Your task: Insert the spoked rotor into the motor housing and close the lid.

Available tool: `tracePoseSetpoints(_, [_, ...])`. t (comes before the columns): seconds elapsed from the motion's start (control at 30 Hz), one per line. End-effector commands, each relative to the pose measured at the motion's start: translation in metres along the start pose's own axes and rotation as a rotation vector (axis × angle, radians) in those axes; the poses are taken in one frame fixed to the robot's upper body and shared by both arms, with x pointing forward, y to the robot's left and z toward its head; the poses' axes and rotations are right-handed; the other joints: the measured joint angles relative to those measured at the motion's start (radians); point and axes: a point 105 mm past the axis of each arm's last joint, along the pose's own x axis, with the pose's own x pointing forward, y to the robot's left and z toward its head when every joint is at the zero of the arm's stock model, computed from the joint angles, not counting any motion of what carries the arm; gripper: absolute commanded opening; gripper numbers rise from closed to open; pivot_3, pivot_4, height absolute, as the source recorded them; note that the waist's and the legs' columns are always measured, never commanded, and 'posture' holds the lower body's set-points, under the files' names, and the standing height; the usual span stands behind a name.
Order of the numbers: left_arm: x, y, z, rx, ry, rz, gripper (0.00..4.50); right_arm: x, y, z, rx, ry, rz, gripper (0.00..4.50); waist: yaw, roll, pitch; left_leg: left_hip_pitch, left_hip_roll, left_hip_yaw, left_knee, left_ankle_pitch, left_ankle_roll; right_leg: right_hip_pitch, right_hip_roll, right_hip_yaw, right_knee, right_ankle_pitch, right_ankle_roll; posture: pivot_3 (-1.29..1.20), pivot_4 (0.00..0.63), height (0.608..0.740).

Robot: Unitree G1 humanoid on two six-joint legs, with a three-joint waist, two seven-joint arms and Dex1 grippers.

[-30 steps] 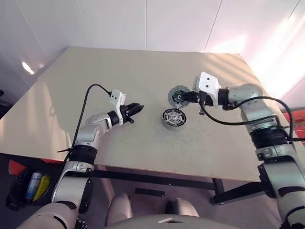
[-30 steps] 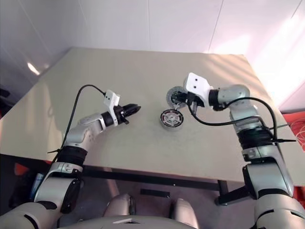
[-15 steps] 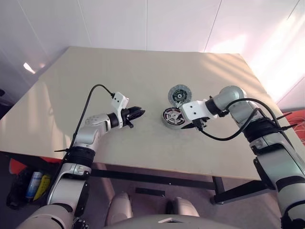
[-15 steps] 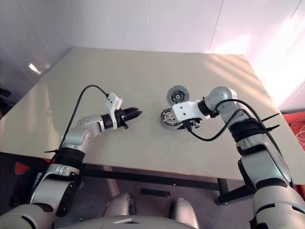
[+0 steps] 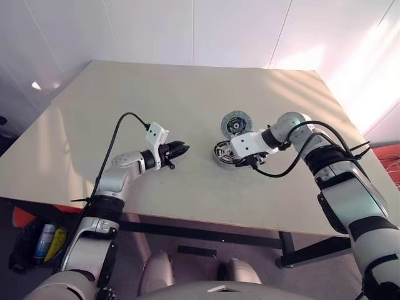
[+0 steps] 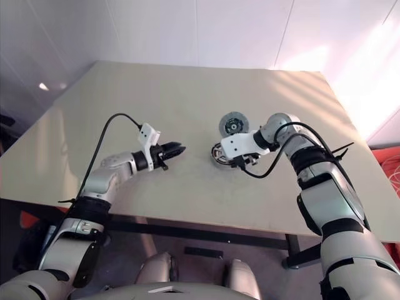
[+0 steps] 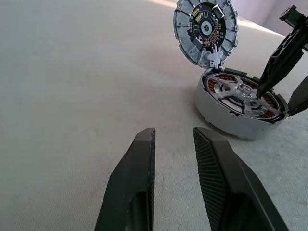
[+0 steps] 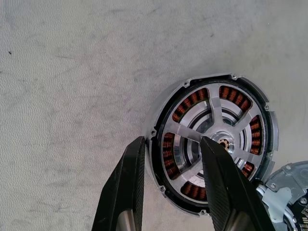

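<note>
Right pincer [image 8: 168, 159] I have parted over the motor housing [image 8: 159, 159], one finger outside its wall, one on the spoked rotor [image 8: 214, 139] seated inside, gripping nothing; lid [image 7: 206, 30] leans just beyond; left pincer [image 7: 173, 144] idles, part open, empty.

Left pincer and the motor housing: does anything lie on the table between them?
Nothing. In the left wrist view the stretch from the left pincer to the motor housing is bare table; the lid stands propped behind the housing.
</note>
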Motion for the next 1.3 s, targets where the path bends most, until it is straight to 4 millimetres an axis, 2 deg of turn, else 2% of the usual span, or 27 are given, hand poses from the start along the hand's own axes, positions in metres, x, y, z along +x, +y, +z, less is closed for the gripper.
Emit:
tracePoseSetpoints(0.03, [-0.001, -0.001, 0.011, 0.038, -0.031, 0.000, 1.34, -0.012, -0.007, -0.002, -0.013, 0.018, -0.037, 2.02, 0.000, 0.000, 0.000, 0.000, 0.000, 0.000, 0.001, 0.000, 0.000, 0.000, 0.000, 0.000, 0.001, 0.000, 0.000, 0.00, 0.000, 0.740])
tracePoseSetpoints(0.5, [0.003, 0.003, 0.012, 0.038, -0.039, 0.011, 1.34, -0.006, 0.012, -0.010, -0.025, 0.044, 0.019, 2.02, 0.000, 0.000, 0.000, 0.000, 0.000, 0.000, 0.002, 0.000, 0.001, 0.000, 0.000, 0.000, 0.002, 0.000, 0.000, 0.00, 0.000, 0.740])
tracePoseSetpoints(0.97, [-0.002, 0.007, 0.013, 0.026, -0.056, 0.047, 1.34, 0.008, 0.006, 0.005, -0.216, 0.107, 0.110, 2.02, -0.005, 0.000, 0.000, 0.002, 0.001, 0.000, 0.002, 0.000, 0.000, 0.001, 0.000, 0.000, 0.003, 0.000, 0.000, 0.00, 0.000, 0.740])
tracePoseSetpoints(1.13, [-0.002, 0.008, 0.013, 0.025, -0.058, 0.054, 1.34, 0.012, 0.000, 0.012, -0.233, 0.100, 0.108, 2.02, -0.026, 0.000, 0.000, 0.003, 0.001, 0.000, 0.002, 0.000, 0.000, 0.001, 0.000, 0.000, 0.003, 0.000, 0.000, 0.00, 0.000, 0.740])
tracePoseSetpoints(1.23, [-0.003, 0.009, 0.013, 0.025, -0.060, 0.061, 1.34, 0.014, -0.003, 0.014, -0.235, 0.095, 0.105, 1.36, -0.031, 0.000, 0.000, 0.003, 0.001, 0.000, 0.002, 0.000, -0.001, 0.001, 0.000, 0.000, 0.004, 0.000, 0.000, 0.00, 0.000, 0.740])
tracePoseSetpoints(1.3, [-0.003, 0.010, 0.013, 0.026, -0.060, 0.066, 1.34, 0.015, -0.004, 0.015, -0.234, 0.090, 0.098, 0.70, -0.029, 0.000, 0.000, 0.003, 0.001, 0.000, 0.002, 0.000, -0.001, 0.001, 0.000, -0.001, 0.005, 0.000, 0.000, 0.00, 0.000, 0.740])
